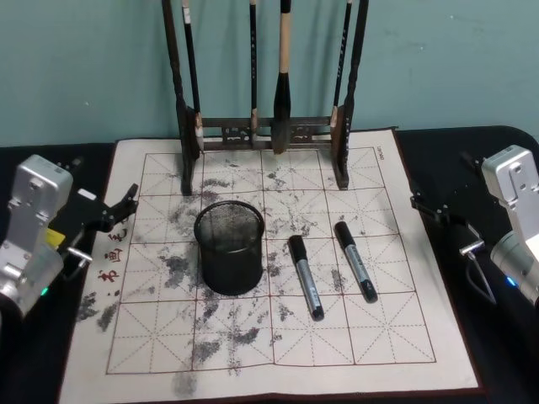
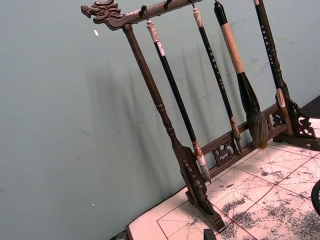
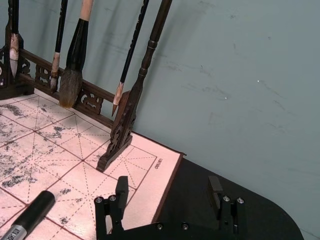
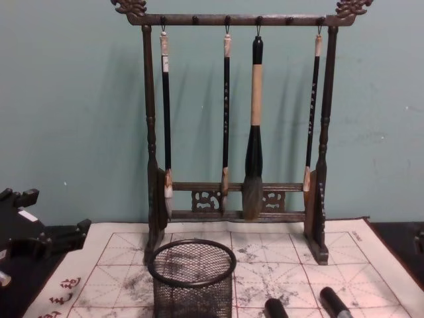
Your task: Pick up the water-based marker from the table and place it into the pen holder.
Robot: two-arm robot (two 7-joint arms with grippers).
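left gripper (image 1: 103, 181): hovers over the left edge of the cream, red-gridded, ink-stained calligraphy mat (image 1: 379, 337). fingers spread, empty.
right gripper (image 3: 168, 186): over the dark tabletop (image 1: 497, 370), just off the mat's right edge. fingers spread, empty.
small black wire-mesh pen holder (image 1: 229, 261): upright on the mat, left of centre.
two black markers with grey labelled barrels lie flat on the mat to the holder's right, roughly parallel, caps toward the wall.
nearer marker (image 1: 306, 276): just beside the holder, not touching it.
farther marker (image 1: 356, 261): near the first, apart from it, closer to the right gripper.
tall dark wooden brush rack (image 1: 261, 128), hung with four brushes (image 4: 252, 119), stands at the mat's far edge behind the holder.
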